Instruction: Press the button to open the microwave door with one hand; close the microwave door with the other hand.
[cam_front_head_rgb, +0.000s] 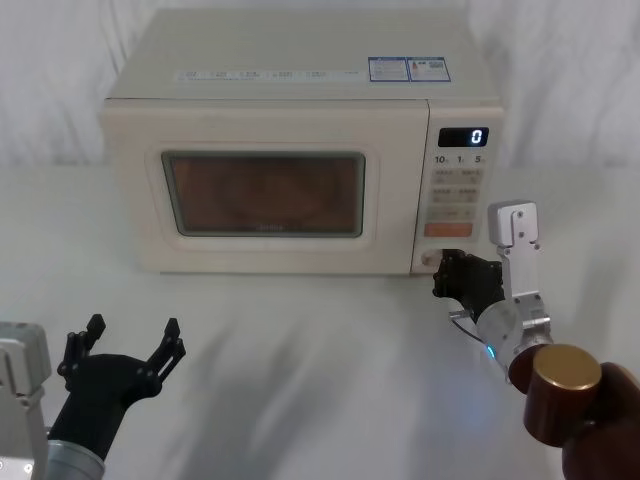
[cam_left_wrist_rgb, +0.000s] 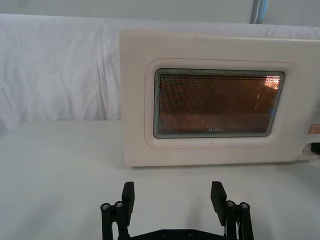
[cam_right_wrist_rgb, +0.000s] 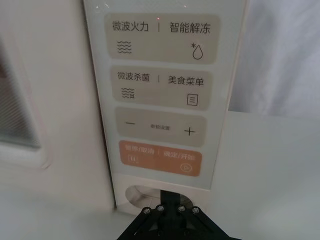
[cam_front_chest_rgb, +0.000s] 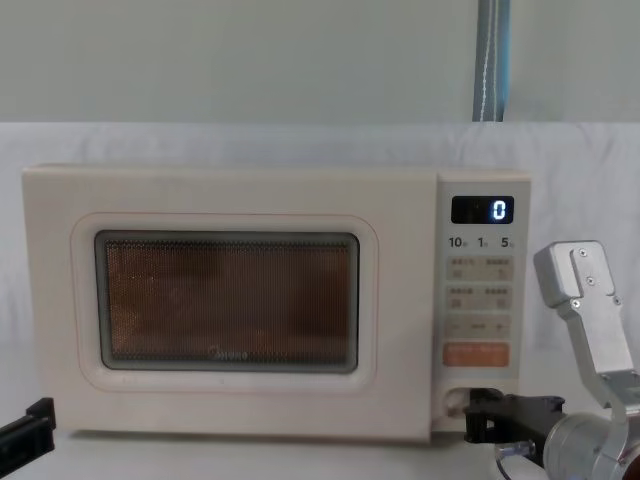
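right gripper at button, low on control panel; tip appears against it, fingers look closed together, holding nothing, presumably to press as single point. left gripper hovers over table, well short of microwave door, fingers spread wide, empty, judged waiting to shut it. door flush, closed. microwave faces robot, long axis left-right.

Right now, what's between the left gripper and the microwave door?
Nothing: the left wrist view shows bare white table between the open left gripper and the shut door. The right gripper is at the button.
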